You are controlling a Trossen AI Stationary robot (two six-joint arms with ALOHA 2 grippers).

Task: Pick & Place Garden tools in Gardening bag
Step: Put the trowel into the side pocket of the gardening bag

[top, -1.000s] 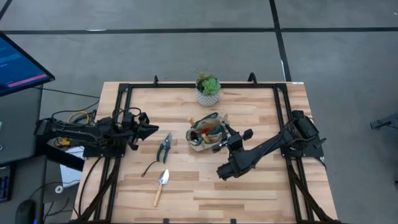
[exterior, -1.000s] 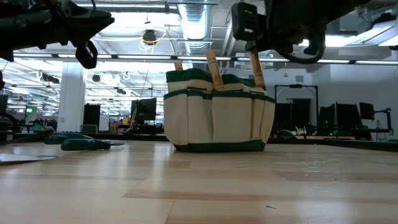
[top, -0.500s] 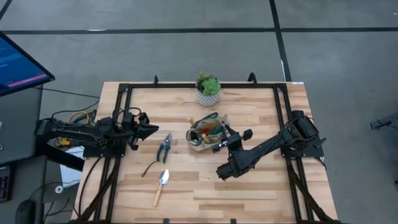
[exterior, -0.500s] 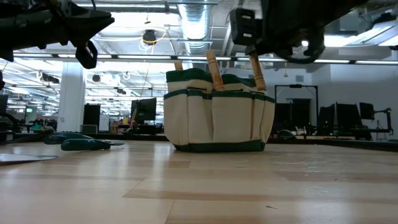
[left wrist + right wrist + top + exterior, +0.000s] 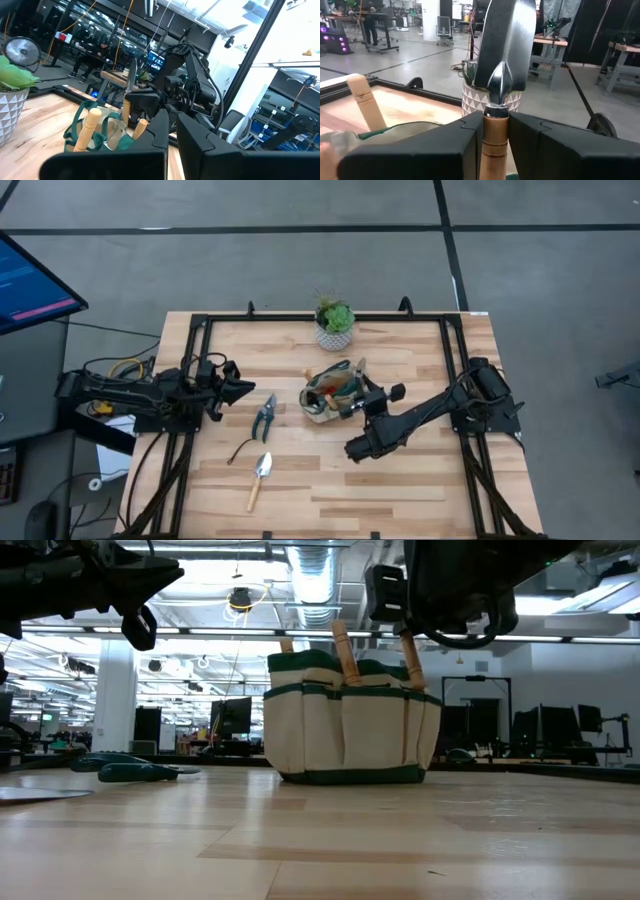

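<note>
Clamped between the right tool's (image 5: 495,137) two dark fingers (image 5: 445,150) is the light wooden handle of a trowel (image 5: 502,60), its silver blade standing up past the fingertips in the right wrist view. From above, the right tool (image 5: 358,402) sits at the right edge of the gardening bag (image 5: 330,395), which stands near the middle of the counter (image 5: 420,480); the held trowel's blade points toward the far side of the counter, over the bag's rim. In the low view the tan bag (image 5: 350,720) with dark green trim stands upright on the counter, with wooden handles sticking out of its top and the right arm's dark body hanging just above it.

A white pot with a green plant (image 5: 334,325) stands just beyond the bag at the far edge of the counter.

On the left half of the counter lie two tools, well apart from the bag: dark-handled pruning shears (image 5: 264,417) with a thin black cord trailing from the handle, and a second trowel (image 5: 260,478) with its silver blade toward the bag and its wooden handle toward the front edge.

At the counter's left edge, near the shears, the left tool (image 5: 232,388) waits raised off the surface, holding nothing, its fingers (image 5: 200,145) close together with only a thin gap between them.
</note>
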